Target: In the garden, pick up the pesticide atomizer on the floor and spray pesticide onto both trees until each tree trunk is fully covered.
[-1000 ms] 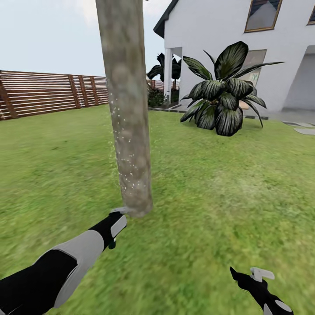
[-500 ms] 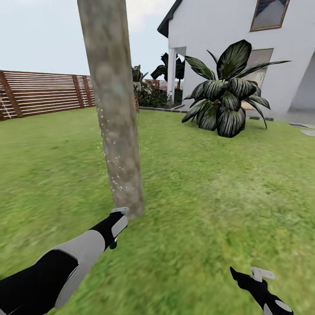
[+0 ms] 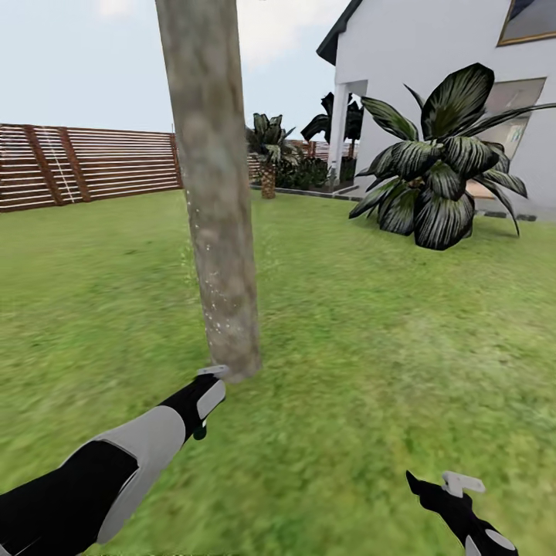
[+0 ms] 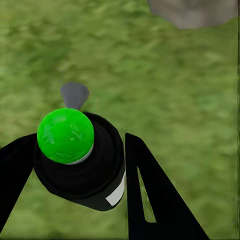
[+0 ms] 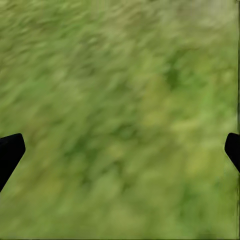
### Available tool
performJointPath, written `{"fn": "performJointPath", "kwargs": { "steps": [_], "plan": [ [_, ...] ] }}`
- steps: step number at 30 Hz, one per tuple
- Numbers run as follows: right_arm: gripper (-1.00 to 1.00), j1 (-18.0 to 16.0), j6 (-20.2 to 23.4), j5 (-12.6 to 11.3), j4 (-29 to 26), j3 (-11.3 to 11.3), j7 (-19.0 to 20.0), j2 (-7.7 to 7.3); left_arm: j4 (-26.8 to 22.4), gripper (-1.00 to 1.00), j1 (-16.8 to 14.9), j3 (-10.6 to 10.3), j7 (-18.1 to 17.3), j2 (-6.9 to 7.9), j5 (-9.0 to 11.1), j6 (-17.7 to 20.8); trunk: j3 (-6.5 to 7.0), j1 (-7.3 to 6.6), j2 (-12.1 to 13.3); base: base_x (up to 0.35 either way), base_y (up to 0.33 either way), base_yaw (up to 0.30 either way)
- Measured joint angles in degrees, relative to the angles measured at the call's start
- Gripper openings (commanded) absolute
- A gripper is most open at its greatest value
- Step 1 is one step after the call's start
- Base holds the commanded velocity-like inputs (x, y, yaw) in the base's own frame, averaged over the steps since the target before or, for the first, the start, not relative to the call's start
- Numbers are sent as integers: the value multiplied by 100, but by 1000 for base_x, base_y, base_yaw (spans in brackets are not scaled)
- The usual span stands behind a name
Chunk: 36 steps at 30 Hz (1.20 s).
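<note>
The left hand (image 4: 80, 200) is gripping the pesticide atomizer (image 4: 80, 160), its top showing green, right at the foot of the tree trunk (image 3: 216, 232), which is speckled with droplets. The right hand (image 3: 452, 494) is hanging spread wide and empty over the grass (image 3: 371, 347); beyond, the fence (image 3: 93, 166) is bordering the lawn

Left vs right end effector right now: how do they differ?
The left end effector is shut on the atomizer, whose top knob shows green; the right end effector is open with nothing between its fingers. In the head view the left one reaches to the foot of the tree trunk, while the right one hangs over bare grass, apart from the trunk. Both have black fingers.
</note>
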Motion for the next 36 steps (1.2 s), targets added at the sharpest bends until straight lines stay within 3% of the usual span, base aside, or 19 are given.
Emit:
{"fn": "performJointPath", "kwargs": {
  "steps": [16,26,36],
  "plan": [
    [100,0,0,2,-3,1,2,0,0,-100,0,8,0,25,-1,0,0,0,0,34,-321,123],
    [100,0,0,4,3,3,2,0,-1,-100,0,5,3,17,0,0,0,0,0,34,-38,217],
    [100,0,0,5,4,5,4,0,-3,-100,0,0,3,15,0,0,0,0,0,218,-216,87]
  ]
}}
